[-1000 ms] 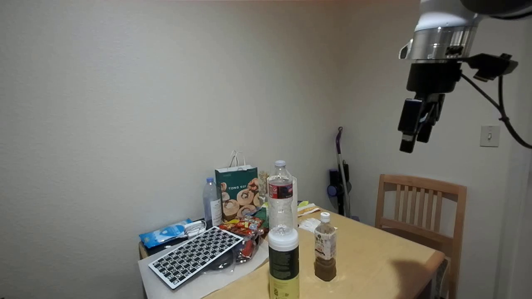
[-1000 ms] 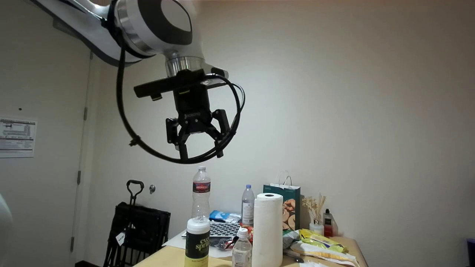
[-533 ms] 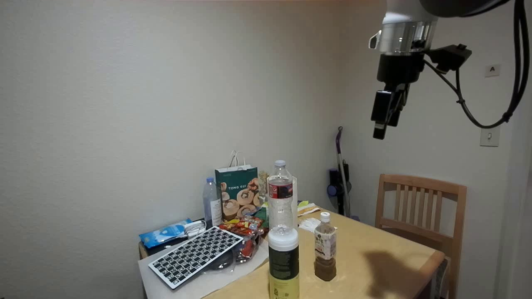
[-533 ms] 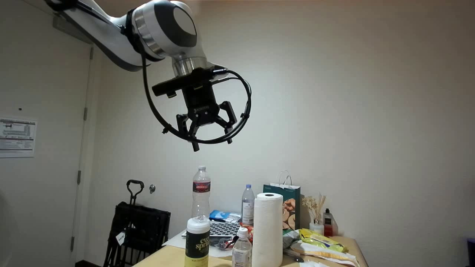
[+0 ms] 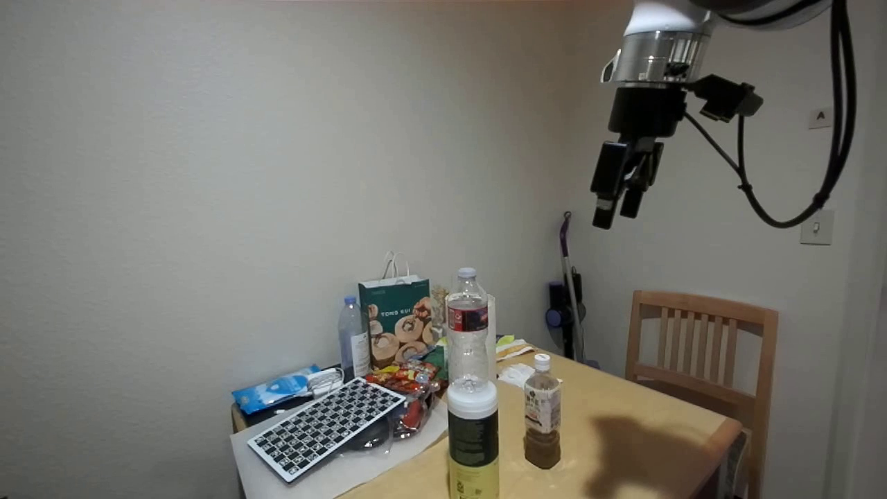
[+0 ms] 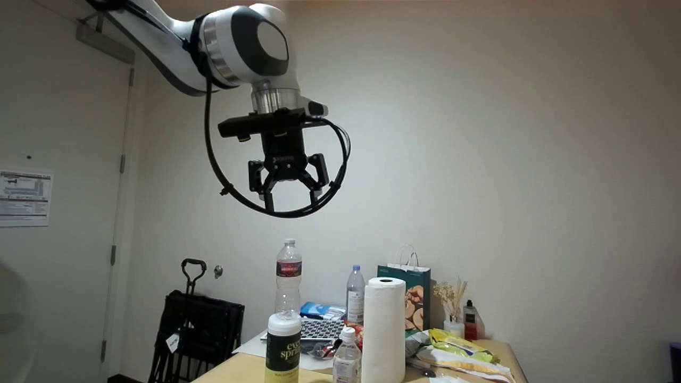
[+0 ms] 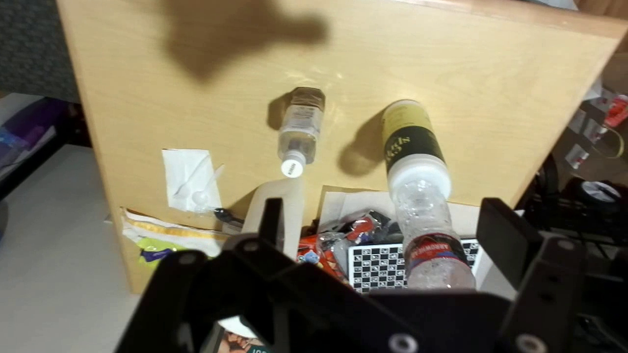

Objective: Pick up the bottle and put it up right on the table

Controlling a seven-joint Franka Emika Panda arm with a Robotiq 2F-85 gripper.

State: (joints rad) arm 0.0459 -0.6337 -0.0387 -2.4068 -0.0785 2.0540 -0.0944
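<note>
A clear bottle with a red label (image 5: 468, 346) stands upright on the white lid of a black-and-yellow canister (image 6: 283, 351). That canister rests on the light wooden table (image 5: 624, 402). Beside it is a shorter white-capped bottle (image 5: 542, 409) holding some brown liquid, also upright. Farther back stands a blue-capped bottle (image 6: 355, 298). My gripper (image 6: 291, 204) hangs in the air above the bottles, jaws open and nothing held. In the wrist view the clear bottle (image 7: 436, 264) appears beyond the spread fingers, its top hidden behind the gripper body.
A paper towel roll (image 6: 384, 330) stands close to the shorter bottle. Toward the wall are a green paper bag (image 5: 396, 326), snack packets (image 5: 409, 381) and a tilted checkered board (image 5: 326, 426). A wooden chair (image 5: 700, 346) stands by the table, and cables loop round the gripper.
The open gripper has moved in over the table, leftward and somewhat upward in an exterior view, its shadow sliding along. The jaws have stayed open. Bottles and canister have not moved.
</note>
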